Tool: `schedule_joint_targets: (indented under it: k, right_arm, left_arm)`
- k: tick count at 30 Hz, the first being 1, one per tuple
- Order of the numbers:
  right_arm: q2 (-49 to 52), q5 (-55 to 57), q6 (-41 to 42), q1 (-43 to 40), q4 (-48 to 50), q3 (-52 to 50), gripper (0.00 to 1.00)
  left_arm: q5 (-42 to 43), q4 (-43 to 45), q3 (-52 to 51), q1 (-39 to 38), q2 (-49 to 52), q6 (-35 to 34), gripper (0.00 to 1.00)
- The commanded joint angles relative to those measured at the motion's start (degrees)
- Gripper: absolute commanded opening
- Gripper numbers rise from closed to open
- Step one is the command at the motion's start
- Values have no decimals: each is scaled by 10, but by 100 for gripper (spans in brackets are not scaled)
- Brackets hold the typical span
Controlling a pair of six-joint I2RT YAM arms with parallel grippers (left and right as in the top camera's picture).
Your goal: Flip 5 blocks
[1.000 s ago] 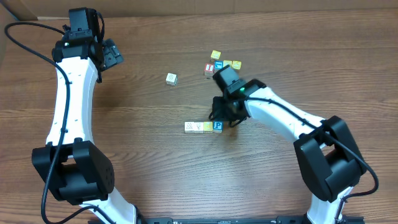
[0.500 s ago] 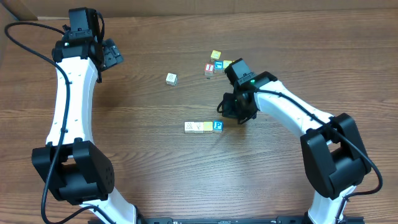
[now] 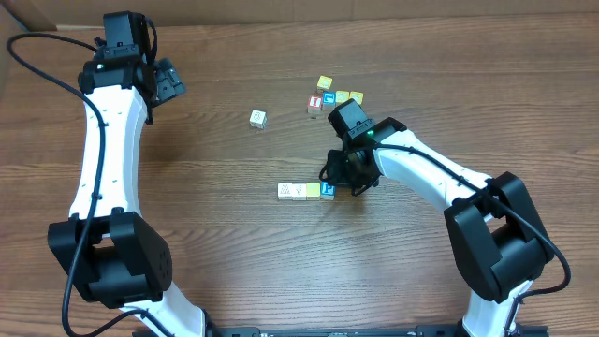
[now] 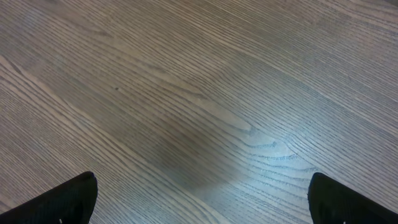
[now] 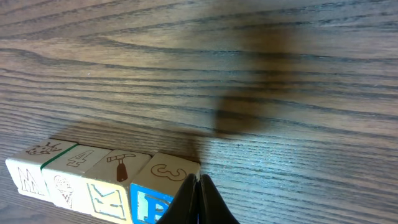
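Note:
A row of blocks lies mid-table: two cream blocks point(image 3: 285, 191) point(image 3: 299, 191), a yellow block point(image 3: 314, 191) and the blue-faced P block point(image 3: 328, 190). The right wrist view shows the same row, with the P block point(image 5: 163, 186) at its right end and a 3 on its back face. My right gripper point(image 3: 343, 180) point(image 5: 200, 186) is shut on nothing, its tips at the P block's right top edge. Another cream block point(image 3: 258, 118) lies alone farther back. My left gripper point(image 3: 168, 82) point(image 4: 202, 208) stands open over bare wood at the far left.
A cluster of cubes sits at the back right: a red-faced cube point(image 3: 315, 103), a blue one point(image 3: 328, 97) and yellow ones point(image 3: 324, 83) point(image 3: 349, 96). A cardboard wall runs along the table's far edge.
The right gripper swung up and to the right, away from the row, then came back down to the P block's right side. The left arm has not moved.

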Motion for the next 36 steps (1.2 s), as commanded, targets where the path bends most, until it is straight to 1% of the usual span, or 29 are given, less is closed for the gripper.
schedule_joint_targets:
  k: [1, 14, 17, 19, 20, 22, 24, 26, 28, 30, 31, 34, 36]
  right_arm:
    - [-16, -2, -2, 8, 2, -2, 4]
    - [-16, 7, -2, 13, 11, -2, 5]
    - [-16, 20, -9, 4, 3, 10, 12]
    - [-16, 20, -13, -7, -21, 37, 16]
    - [-16, 18, -23, -14, -39, 59, 20]
    - [-16, 19, -41, -27, -81, 108, 34]
    - [-16, 19, -58, -42, -132, 175, 51]
    - [-16, 19, -67, -52, -169, 235, 63]
    - [-16, 19, -70, -60, -203, 300, 71]
    - [-16, 19, -81, -62, -221, 353, 77]
    - [-16, 19, -87, -61, -224, 375, 79]
    - [-10, 18, -123, -56, -219, 426, 81]
    - [0, 18, -163, -48, -207, 445, 80]
  left_arm:
    - [-8, 0, 10, 2, -9, -13, 100]
    - [-8, 0, 10, 2, -9, -13, 99]
    - [-8, 1, 10, 2, -9, -13, 100]
    - [-8, 0, 10, 2, -9, -12, 100]
    - [-8, 0, 10, 2, -9, -13, 100]
    - [-8, 0, 10, 2, -9, -12, 100]
    - [-8, 1, 10, 2, -9, -13, 100]
    - [-8, 1, 10, 2, -9, -13, 100]
    - [-8, 0, 10, 2, -9, -13, 100]
    - [-8, 0, 10, 2, -9, -13, 100]
    - [-8, 0, 10, 2, -9, -12, 100]
    - [-8, 1, 10, 2, -9, -13, 100]
    - [-8, 0, 10, 2, -9, -13, 100]
